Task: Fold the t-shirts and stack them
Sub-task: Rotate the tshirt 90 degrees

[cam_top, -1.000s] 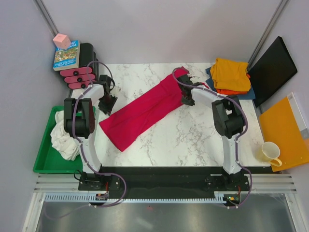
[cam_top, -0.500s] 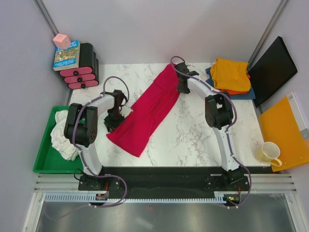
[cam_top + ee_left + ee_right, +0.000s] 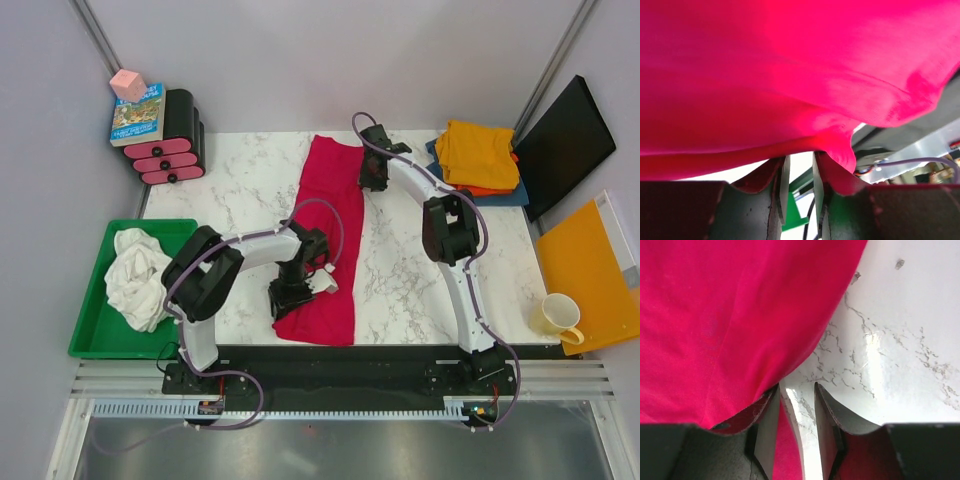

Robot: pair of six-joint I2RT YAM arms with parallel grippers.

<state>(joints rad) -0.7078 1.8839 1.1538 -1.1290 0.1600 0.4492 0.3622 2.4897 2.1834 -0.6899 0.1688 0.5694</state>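
The crimson-red t-shirt point(image 3: 328, 220) lies as a long folded strip on the marble table point(image 3: 420, 270), running from the far edge to the near edge. My left gripper point(image 3: 298, 293) is at its near end. In the left wrist view my left gripper point(image 3: 799, 160) is partly open at the shirt's edge, and the red cloth point(image 3: 790, 75) hangs raised above it. My right gripper point(image 3: 370, 175) is at the far right edge of the shirt. In the right wrist view my right gripper point(image 3: 796, 390) is narrowly open, with bare marble between the jaws and the cloth point(image 3: 715, 315) beside the left finger.
Folded yellow-orange point(image 3: 478, 152), orange point(image 3: 480, 188) and blue point(image 3: 512, 195) shirts are stacked far right. A white shirt point(image 3: 135, 275) is bunched in the green tray point(image 3: 90, 345) on the left. Pink-and-black cases point(image 3: 170, 150) stand far left. A black board point(image 3: 565, 145), an orange board point(image 3: 585, 275) and a mug point(image 3: 557, 315) are on the right.
The left gripper has swung the shirt's near end from the left side toward the front centre, and the strip now lies nearly straight front to back. The right gripper has moved slightly back.
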